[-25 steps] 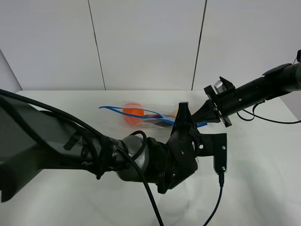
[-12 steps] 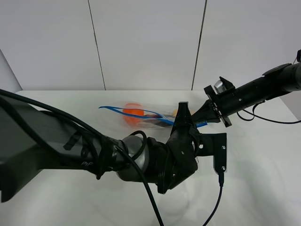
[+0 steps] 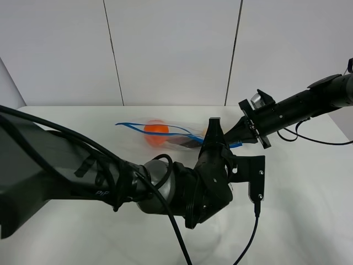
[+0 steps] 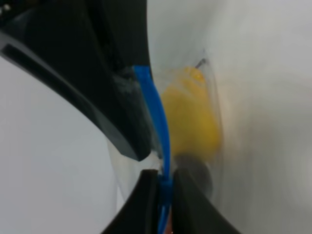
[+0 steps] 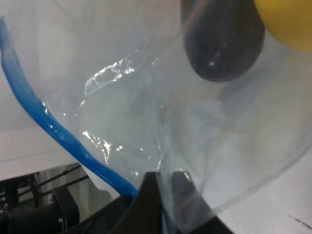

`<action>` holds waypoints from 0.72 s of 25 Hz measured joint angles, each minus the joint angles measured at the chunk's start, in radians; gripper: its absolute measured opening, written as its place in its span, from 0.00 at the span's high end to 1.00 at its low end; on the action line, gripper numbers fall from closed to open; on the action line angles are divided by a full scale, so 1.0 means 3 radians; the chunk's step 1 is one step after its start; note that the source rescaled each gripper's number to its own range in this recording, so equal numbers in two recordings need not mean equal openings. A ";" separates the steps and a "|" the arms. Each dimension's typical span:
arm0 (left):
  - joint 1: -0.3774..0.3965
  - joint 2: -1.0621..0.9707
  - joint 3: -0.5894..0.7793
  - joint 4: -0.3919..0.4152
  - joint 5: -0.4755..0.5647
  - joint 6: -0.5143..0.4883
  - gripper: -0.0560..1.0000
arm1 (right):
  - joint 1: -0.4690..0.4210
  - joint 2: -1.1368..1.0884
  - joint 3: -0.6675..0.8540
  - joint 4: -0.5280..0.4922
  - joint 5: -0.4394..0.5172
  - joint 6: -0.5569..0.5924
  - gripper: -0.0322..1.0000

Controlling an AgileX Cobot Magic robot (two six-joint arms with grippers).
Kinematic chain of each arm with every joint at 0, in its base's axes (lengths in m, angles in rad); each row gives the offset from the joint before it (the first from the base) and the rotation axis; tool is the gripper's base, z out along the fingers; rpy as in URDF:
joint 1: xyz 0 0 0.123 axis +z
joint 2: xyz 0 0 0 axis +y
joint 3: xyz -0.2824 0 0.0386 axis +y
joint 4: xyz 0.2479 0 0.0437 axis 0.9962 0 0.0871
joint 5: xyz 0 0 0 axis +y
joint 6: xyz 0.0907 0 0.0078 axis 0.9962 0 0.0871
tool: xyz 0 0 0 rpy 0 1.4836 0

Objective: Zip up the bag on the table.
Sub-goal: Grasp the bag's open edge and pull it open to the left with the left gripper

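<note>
The clear bag (image 3: 177,136) lies on the white table (image 3: 309,182) in the high view, with an orange (image 3: 156,131) inside and its blue zip strip (image 3: 132,127) running along the top. My left gripper (image 3: 214,128) is shut on the blue zip strip (image 4: 165,146), and its fingers (image 4: 146,200) pinch the strip near a yellow pear (image 4: 191,117). My right gripper (image 3: 236,138) reaches in from the right and is shut on the bag's plastic (image 5: 146,122) near that end. Through the plastic I see the dark eggplant (image 5: 222,44) and the pear (image 5: 287,19).
My left arm's bulky black body (image 3: 182,190) and its cable (image 3: 251,232) fill the near middle of the table and hide part of the bag. The right arm (image 3: 309,105) stretches over the table's right rear. A white panelled wall (image 3: 171,49) stands behind.
The bag was blurred with motion a second ago and is still shifting a little. My left jaws have finished closing on the zip strip. Both arms have barely moved.
</note>
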 joint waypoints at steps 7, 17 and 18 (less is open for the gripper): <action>0.0011 0.0000 -0.0007 -0.0001 0.0045 0.0168 0.94 | 0.0000 0.0000 0.0000 0.0017 -0.0004 0.0000 0.97; 0.0043 0.0000 -0.0011 -0.0111 0.0179 0.0315 0.95 | 0.0003 0.0000 -0.0007 0.0030 -0.0011 0.0000 0.97; 0.0045 0.0000 -0.0011 -0.0120 0.0200 0.0323 0.95 | 0.0003 0.0000 -0.0007 0.0024 -0.0011 0.0000 0.97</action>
